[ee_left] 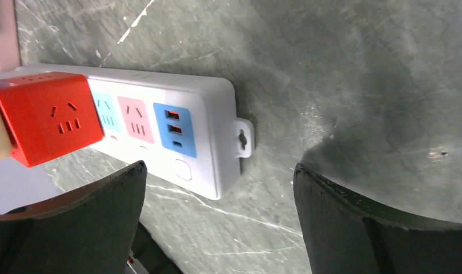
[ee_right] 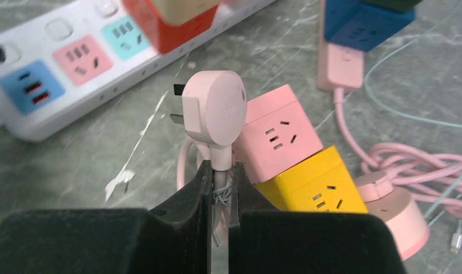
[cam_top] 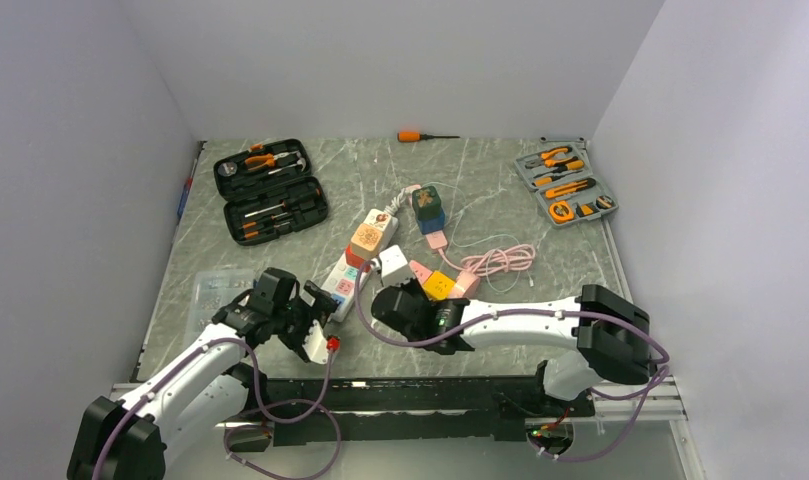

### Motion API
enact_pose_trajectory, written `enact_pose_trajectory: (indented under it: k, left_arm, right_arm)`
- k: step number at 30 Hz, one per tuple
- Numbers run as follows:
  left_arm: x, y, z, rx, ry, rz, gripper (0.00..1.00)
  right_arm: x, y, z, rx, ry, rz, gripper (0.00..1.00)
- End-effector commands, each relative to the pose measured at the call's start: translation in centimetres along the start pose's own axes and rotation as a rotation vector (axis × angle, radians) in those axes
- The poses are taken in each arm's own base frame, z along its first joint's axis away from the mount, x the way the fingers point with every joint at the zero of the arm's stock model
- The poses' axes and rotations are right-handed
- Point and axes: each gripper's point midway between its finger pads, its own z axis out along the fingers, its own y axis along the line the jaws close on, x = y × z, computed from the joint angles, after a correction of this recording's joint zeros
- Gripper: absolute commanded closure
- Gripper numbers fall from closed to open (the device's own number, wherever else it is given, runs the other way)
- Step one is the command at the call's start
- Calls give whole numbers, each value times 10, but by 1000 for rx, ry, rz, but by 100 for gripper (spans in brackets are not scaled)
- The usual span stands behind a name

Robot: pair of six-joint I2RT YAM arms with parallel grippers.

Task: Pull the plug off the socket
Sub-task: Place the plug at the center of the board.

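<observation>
step: plug looks clear of the power strip | right gripper pinching its neck | left gripper wide, empty | next: prob just lower, let go

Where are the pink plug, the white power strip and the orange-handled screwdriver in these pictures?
pink plug [ee_right: 214, 108], right wrist view, on its round face.
white power strip [ee_left: 214, 131], left wrist view, on its bare end beside the blue panel.
screwdriver [cam_top: 410, 136], top external view, on its orange handle.

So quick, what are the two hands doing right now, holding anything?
Left hand: open, holding nothing, hovering at the end of the power strip.
Right hand: closed on the pink plug, gripping its neck.
</observation>
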Motion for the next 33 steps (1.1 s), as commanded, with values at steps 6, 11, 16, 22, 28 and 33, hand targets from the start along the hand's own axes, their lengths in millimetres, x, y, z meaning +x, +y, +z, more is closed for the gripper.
enact_pose_trajectory:
  k: [6, 11, 16, 22, 28, 33]
  left_arm:
    - [-22, 16, -18, -14, -81, -253, 0]
    - [-43, 44, -35, -54, -171, -349, 1]
    - [-54, 66, -49, -87, -211, -438, 1]
    - [-62, 85, -65, -105, -233, -476, 1]
    - [-69, 94, -77, -107, -247, -473, 1]
    - [-70, 95, -81, -115, -241, -456, 1]
  right_arm:
    - [35, 29, -22, -142, 99, 83, 81]
    - [48, 31, -34, -189, 149, 106, 51]
    - [53, 19, -51, -200, 186, 161, 44]
    - [-6, -19, -77, -117, 94, 274, 27]
    - [-17, -70, -75, 132, 167, 355, 24]
    - [8, -111, -57, 316, 296, 457, 26]
